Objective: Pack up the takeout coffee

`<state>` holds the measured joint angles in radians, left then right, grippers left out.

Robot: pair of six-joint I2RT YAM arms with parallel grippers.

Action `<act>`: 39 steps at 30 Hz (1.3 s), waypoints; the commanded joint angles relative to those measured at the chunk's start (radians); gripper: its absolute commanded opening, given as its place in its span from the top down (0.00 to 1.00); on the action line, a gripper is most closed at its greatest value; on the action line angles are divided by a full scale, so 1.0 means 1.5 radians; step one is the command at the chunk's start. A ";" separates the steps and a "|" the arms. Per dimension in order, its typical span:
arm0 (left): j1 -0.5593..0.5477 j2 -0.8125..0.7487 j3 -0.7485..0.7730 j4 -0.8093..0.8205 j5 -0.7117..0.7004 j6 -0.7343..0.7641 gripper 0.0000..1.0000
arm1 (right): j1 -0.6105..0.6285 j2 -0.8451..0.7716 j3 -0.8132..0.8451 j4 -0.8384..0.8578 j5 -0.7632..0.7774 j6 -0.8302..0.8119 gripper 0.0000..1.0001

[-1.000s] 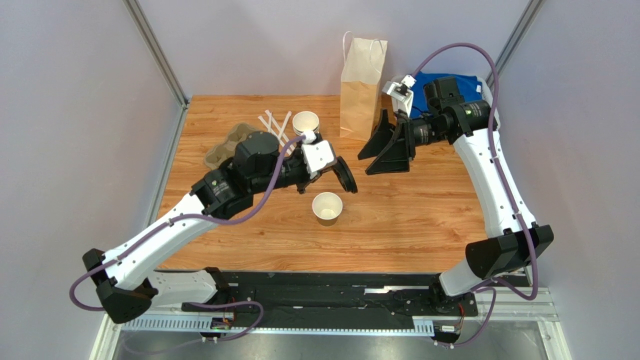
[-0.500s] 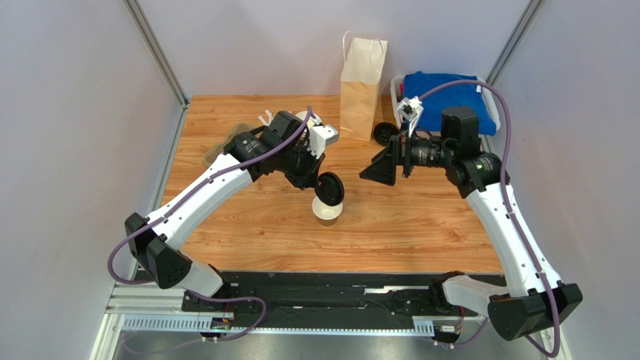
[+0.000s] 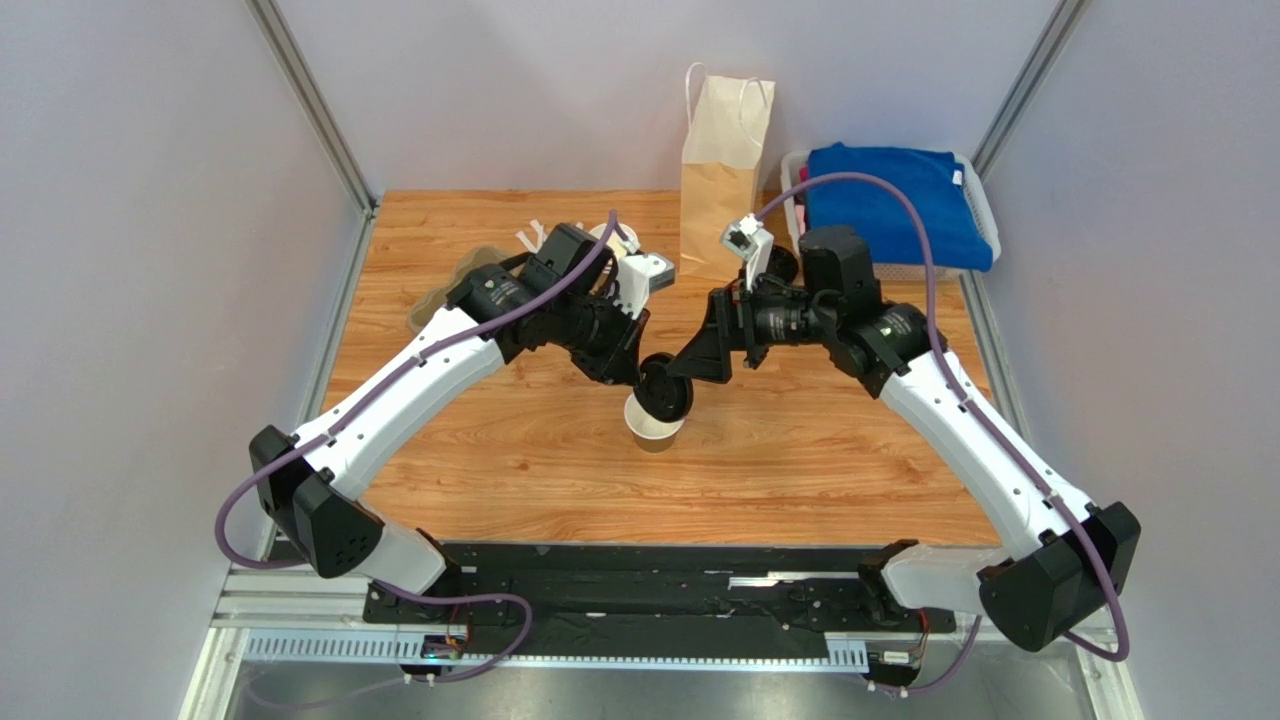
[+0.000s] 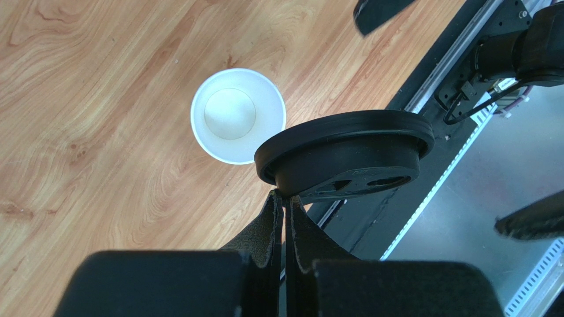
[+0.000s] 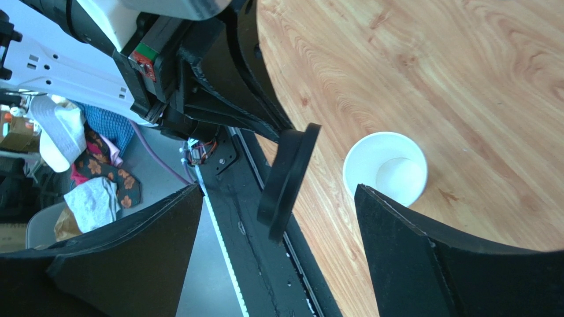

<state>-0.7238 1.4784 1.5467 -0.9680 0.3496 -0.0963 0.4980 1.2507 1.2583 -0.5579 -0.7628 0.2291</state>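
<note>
Packing had barely begun: the cup (image 3: 655, 426) stood lidless on the counter (image 3: 842, 435), the left hand (image 4: 284, 198) pinching the lid (image 4: 344, 155) above it, the right hand (image 3: 703, 354) open nearby, and bagging not yet done.

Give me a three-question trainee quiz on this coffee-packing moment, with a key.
1. True or false: the black lid is already seated on the paper cup.
2. What is the left gripper pinching? A) the lid's rim B) the cup's wall C) nothing
3. Fill in: the right gripper has its jaws ____.
Key: 1 false; 2 A; 3 open.
</note>
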 commanded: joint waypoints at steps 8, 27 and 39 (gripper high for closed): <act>0.032 -0.002 0.009 0.016 0.022 -0.027 1.00 | 0.071 0.032 -0.019 0.038 0.037 0.012 0.20; 0.117 -0.074 -0.065 0.105 0.159 -0.052 0.86 | 0.064 0.087 0.011 0.061 -0.038 0.072 0.78; 0.203 -0.270 -0.281 0.430 0.160 -0.197 0.44 | -0.014 0.119 -0.019 0.259 -0.173 0.312 0.86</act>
<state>-0.4129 1.1648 1.1969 -0.5781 0.6014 -0.3019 0.5014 1.4120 1.2366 -0.3599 -0.9211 0.5095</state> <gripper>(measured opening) 0.553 0.245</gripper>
